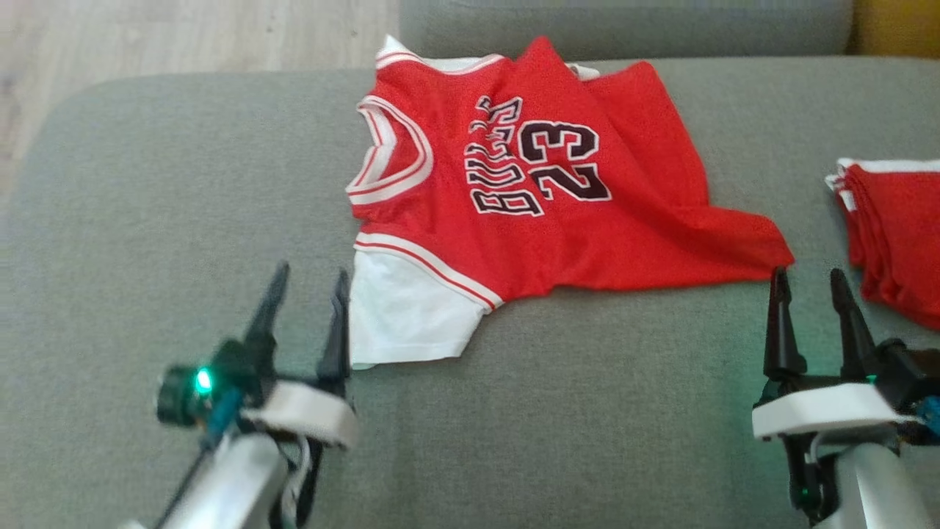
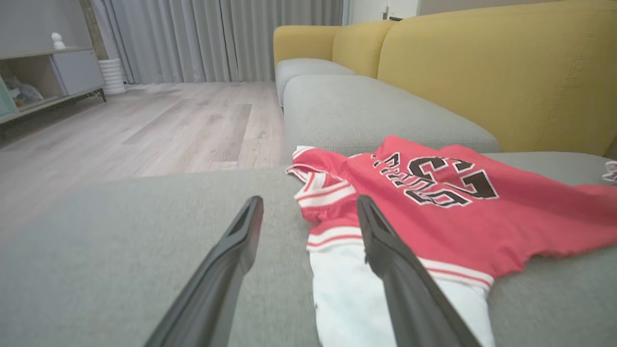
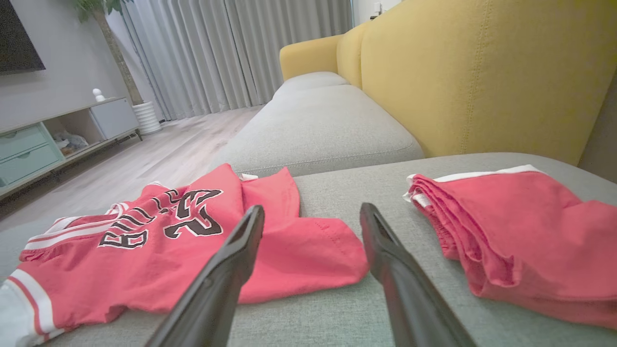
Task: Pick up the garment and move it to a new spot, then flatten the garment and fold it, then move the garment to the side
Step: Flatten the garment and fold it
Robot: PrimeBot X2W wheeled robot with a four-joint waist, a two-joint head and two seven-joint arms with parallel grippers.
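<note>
A red jersey is lying face up near the middle of a grey sofa cushion, spread out but not folded. Its far edge is bunching into soft ridges and its hem corner is trailing to a point. By the look of it, flattening is only partly done, while the fold and the move to the side are waiting. Whether this is the garment's new spot cannot be told.

The left gripper is hovering just beside the white sleeve, its jaws standing wide and holding nothing. The right gripper is waiting just below the hem corner, equally wide and empty.

The cloth is looking thin and limp, with white-and-red striped trim and black lettering edged in white. The cushion is showing a coarse woven weave. A second red garment is sitting folded at the robot's right, before a mustard backrest.
</note>
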